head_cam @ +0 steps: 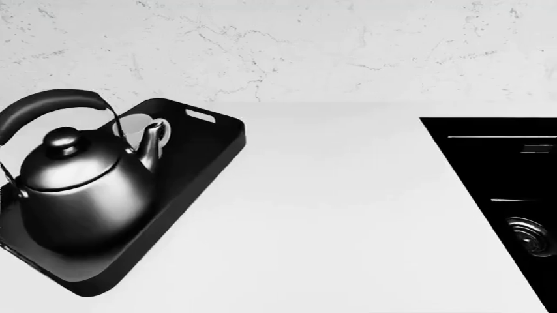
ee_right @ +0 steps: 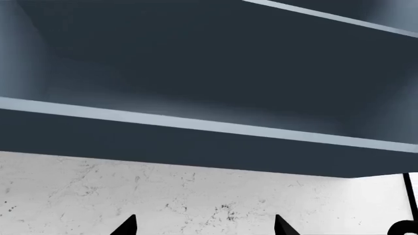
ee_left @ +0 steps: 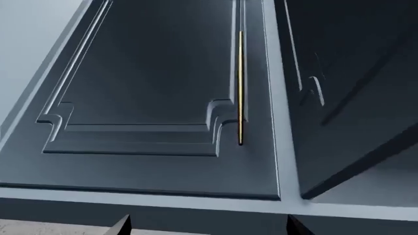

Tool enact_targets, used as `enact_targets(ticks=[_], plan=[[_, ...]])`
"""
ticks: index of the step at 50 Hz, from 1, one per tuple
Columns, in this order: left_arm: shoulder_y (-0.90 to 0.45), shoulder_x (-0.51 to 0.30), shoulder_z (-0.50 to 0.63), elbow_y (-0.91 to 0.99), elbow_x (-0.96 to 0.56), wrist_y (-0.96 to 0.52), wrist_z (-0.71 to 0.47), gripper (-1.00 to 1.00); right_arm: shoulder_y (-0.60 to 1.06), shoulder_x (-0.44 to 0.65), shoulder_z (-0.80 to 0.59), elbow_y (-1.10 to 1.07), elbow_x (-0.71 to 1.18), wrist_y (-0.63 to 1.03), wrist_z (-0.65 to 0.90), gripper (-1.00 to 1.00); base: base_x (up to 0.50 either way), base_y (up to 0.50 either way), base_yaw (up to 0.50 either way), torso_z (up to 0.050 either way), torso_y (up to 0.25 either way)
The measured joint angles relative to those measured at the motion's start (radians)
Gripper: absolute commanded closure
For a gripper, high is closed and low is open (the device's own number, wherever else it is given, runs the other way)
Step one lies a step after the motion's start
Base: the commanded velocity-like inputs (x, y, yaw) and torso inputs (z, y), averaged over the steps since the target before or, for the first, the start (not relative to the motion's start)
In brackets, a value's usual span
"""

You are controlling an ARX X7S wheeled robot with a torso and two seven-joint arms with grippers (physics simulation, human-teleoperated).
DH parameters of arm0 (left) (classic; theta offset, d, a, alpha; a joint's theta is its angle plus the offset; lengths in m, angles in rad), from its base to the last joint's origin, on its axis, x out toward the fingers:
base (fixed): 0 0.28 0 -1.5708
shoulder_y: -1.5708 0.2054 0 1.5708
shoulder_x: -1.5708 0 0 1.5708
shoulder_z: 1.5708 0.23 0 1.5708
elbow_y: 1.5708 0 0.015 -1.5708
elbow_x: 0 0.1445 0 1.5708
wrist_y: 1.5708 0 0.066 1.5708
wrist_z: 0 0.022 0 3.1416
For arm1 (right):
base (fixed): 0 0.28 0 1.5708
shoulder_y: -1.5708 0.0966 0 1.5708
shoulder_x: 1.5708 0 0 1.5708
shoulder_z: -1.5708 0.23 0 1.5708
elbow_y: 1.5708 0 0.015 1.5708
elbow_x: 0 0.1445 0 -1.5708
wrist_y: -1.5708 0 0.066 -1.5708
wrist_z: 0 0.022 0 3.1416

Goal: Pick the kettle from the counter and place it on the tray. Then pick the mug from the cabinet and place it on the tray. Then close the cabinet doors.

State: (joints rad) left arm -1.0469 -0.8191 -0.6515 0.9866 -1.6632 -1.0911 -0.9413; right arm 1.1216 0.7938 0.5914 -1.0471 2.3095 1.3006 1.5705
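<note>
In the head view, the kettle (head_cam: pixel 77 189) is sitting upright on the tray (head_cam: pixel 202 147) at the far left, its spout pointing toward the tray's far end. The tray is lying at an angle on the counter (head_cam: pixel 331 215), its near left corner running out of view. Further right, the black sink (head_cam: pixel 500 195) is cutting into the counter, with the marble wall (head_cam: pixel 287 49) running behind everything. A light-coloured mug is showing on the tray, behind the kettle's spout.

The left gripper (ee_left: pixel 207 226) is facing a closed dark cabinet door (ee_left: pixel 150 98) with a slim gold handle (ee_left: pixel 240 88); beside it another door (ee_left: pixel 346 98) is standing ajar. Its two fingertips are spread apart with nothing between them.

The right gripper (ee_right: pixel 203 226) is pointing at the underside of a dark cabinet shelf (ee_right: pixel 209 127) above the marble wall, its fingertips likewise parted and empty, though only their points are showing, so the gap is perhaps wider than it looks.
</note>
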Motion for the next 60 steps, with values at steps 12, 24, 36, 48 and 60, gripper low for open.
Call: enact_targets(ticks=[12, 24, 36, 48, 60], plan=[[-0.005, -0.001, 0.012, -0.003, -0.002, 0.005, -0.004, -1.00, 0.003, 0.007, -0.003, 0.000, -0.001, -0.011, 0.000, -1.00, 0.00, -0.50, 0.00, 0.000, 0.000], [-0.004, -0.001, 0.017, -0.004, 0.000, 0.009, -0.004, -1.00, 0.007, 0.012, -0.006, 0.000, -0.001, -0.020, 0.000, -1.00, 0.00, -0.50, 0.00, 0.000, 0.000], [0.009, 0.001, 0.009, -0.001, 0.006, 0.010, 0.003, -1.00, 0.002, 0.007, 0.001, 0.000, 0.003, -0.021, 0.000, -1.00, 0.00, -0.50, 0.00, 0.000, 0.000], [0.023, 0.003, 0.000, 0.004, 0.013, 0.010, 0.010, -1.00, -0.004, -0.002, 0.013, 0.000, 0.009, -0.014, 0.000, -1.00, 0.00, -0.50, 0.00, 0.000, 0.000], [0.025, 0.005, 0.006, 0.003, 0.017, 0.012, 0.011, -1.00, -0.009, -0.006, 0.020, 0.000, 0.012, -0.011, 0.000, -1.00, 0.00, -0.50, 0.00, 0.000, 0.000]])
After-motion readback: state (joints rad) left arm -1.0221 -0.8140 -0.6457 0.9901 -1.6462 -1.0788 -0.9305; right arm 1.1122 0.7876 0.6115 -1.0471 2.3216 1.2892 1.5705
